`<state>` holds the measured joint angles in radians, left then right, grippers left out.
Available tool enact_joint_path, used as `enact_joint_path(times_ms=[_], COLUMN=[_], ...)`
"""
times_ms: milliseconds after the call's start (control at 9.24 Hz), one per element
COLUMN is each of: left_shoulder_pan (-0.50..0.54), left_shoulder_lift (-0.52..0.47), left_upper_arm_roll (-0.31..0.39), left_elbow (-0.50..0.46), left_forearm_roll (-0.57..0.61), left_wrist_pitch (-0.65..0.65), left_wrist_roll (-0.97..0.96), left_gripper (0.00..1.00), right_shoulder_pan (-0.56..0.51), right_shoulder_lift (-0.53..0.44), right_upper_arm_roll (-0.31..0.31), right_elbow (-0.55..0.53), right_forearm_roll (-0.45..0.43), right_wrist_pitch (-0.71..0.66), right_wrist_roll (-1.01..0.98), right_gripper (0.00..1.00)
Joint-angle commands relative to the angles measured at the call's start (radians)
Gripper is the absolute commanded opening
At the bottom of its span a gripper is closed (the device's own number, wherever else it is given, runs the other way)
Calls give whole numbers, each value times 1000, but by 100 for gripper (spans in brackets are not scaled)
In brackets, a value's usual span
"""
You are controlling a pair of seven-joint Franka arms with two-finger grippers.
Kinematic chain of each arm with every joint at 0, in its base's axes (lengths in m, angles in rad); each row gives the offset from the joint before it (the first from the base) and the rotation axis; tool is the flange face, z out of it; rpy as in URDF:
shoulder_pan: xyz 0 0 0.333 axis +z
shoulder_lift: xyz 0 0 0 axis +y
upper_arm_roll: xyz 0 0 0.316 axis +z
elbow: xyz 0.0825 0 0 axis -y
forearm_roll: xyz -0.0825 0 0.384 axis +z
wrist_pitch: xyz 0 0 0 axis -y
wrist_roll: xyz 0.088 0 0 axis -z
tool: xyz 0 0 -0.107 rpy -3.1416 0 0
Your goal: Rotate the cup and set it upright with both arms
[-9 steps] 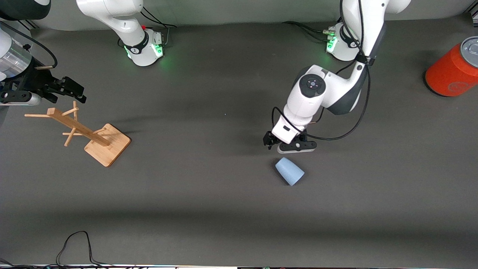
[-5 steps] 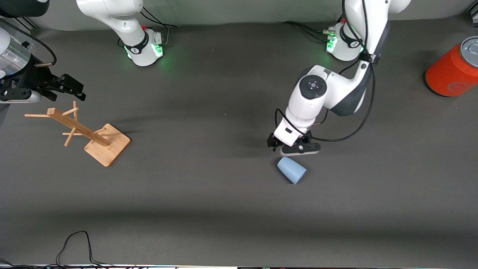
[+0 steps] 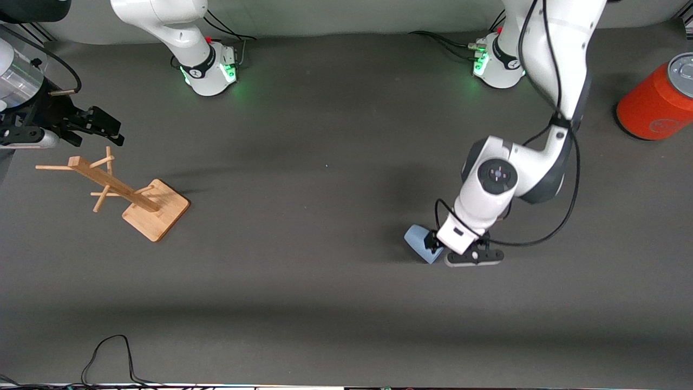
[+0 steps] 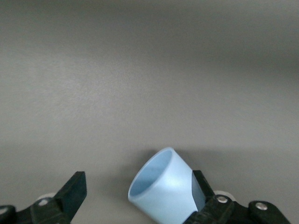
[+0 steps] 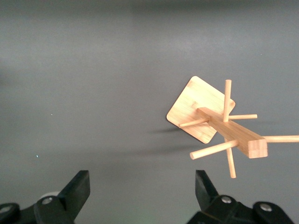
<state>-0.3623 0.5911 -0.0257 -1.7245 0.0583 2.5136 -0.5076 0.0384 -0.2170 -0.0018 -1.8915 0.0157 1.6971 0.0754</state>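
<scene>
Both hands [image 4: 135, 196] [image 5: 140, 196] open, L low.

My surface [image 3: 325, 281] is one wide sheet of dark grey matte covering, lit evenly from above, with soft broad shadows banding across it. Along its top edge in the front view runs a paler grey strip of wall or backing [image 3: 335, 16]. Green light pools on the grey [image 3: 246, 89] near that edge in two spots. Dark cables [image 3: 438, 40] trail along there, and another black cable [image 3: 111, 352] loops up from the edge nearest the front camera. A thin bright rim [image 3: 303, 387] marks that nearest edge.
</scene>
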Motion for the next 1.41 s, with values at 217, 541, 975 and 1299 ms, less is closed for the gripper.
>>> enact_joint_path(times_ms=[217, 541, 975, 1299], left_shoulder_pan=[6, 6, 3, -4], left_shoulder_lift=[95, 89, 20, -51], left_upper_arm_roll=[-68, -80, -76, -69], left_elbow=[69, 69, 72, 50], left_forearm_roll=[-211, -244, -215, -86], left_wrist_pitch=[-21, -39, -87, -108], left_wrist_roll=[11, 11, 104, 95], left_gripper=[94, 0, 0, 0], right_shoulder_pan=[-3, -2, -2, 0], right_shoulder_lift=[41, 62, 68, 61], right_upper_arm_roll=[5, 6, 6, 3], right_elbow=[32, 40, 45, 42], right_forearm_roll=[17, 18, 17, 17], right_wrist_pitch=[-5, -2, 7, 7], right_wrist_roll=[-16, -13, -29, -29], right_gripper=[100, 100, 100, 100])
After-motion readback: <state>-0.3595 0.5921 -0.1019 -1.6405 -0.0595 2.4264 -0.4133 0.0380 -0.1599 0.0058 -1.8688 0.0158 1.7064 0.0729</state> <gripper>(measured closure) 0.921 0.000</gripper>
